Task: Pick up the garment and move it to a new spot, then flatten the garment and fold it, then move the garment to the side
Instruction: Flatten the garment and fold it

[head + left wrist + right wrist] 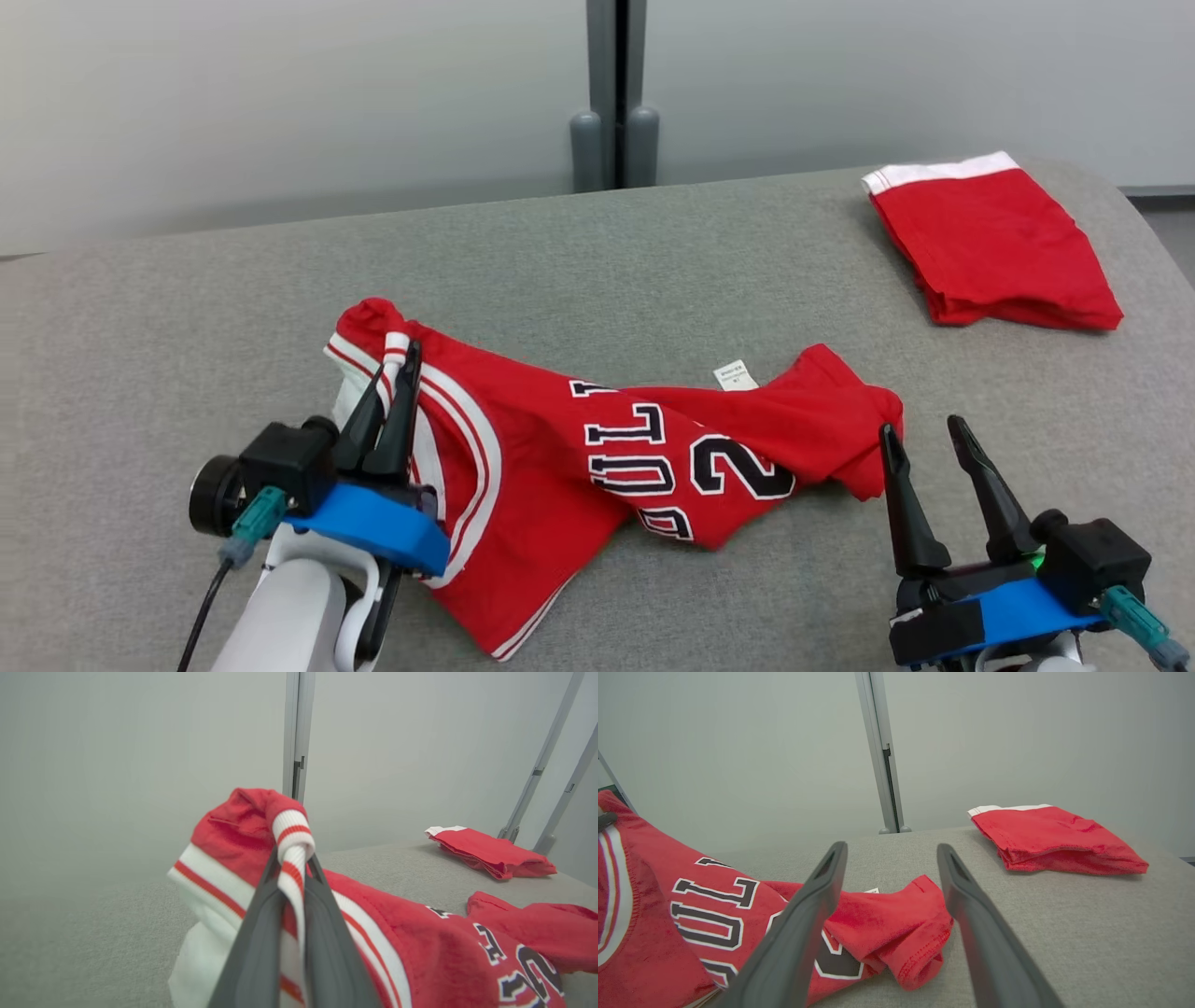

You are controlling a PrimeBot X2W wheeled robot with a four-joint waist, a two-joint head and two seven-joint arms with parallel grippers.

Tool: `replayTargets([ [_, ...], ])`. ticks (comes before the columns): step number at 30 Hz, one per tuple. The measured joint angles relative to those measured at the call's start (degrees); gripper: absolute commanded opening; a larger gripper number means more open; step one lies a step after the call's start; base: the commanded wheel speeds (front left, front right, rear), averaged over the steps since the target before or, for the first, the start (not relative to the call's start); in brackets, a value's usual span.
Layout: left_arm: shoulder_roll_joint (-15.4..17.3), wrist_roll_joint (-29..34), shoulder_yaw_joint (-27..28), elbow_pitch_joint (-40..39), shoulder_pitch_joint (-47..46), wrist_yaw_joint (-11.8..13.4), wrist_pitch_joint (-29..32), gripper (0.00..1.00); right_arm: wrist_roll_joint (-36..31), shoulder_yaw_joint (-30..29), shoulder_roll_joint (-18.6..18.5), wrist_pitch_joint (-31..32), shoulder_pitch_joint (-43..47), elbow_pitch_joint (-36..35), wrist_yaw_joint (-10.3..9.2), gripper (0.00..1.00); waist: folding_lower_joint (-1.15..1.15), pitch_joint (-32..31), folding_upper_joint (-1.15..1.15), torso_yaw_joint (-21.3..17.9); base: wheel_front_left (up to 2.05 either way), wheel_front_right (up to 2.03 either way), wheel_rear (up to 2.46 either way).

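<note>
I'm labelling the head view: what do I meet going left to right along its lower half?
Left gripper → jersey → right gripper

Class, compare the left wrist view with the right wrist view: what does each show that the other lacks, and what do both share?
Left wrist view: the left tool shut on the striped trim of the jersey; two slanted poles. Right wrist view: the right tool open near the jersey's crumpled end; a white label. Both: the jersey, the folded red garment, the grey surface.
</note>
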Motion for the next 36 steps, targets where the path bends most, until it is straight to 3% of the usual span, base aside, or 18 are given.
replayTargets([
  [8,2.59,1.19,1.11,-11.77,9.62,1.86,0.12,0.0,0.38,-1.29,0.01,0.0,1.77,0.31,0.0,1.0,0.0,-3.07,0.0,5.48,0.0,0.0,0.0],
  [16,5.34,2.11,1.32,-25.83,13.39,4.11,4.71,0.0,0.68,-1.46,0.01,0.0,2.04,0.31,0.0,1.0,-0.01,-3.86,0.0,8.94,0.0,0.0,0.0],
  [24,6.2,2.32,1.7,-31.56,13.58,5.13,7.1,0.0,0.74,-1.14,0.01,0.0,1.74,0.78,0.0,1.0,0.0,-2.94,0.0,7.44,0.0,0.0,0.0],
  [36,8.06,2.25,3.33,-26.29,8.75,4.86,5.98,0.0,0.56,-1.07,0.0,0.0,-0.28,1.08,0.0,1.0,0.0,-0.09,0.0,2.6,0.0,0.0,0.0],
])
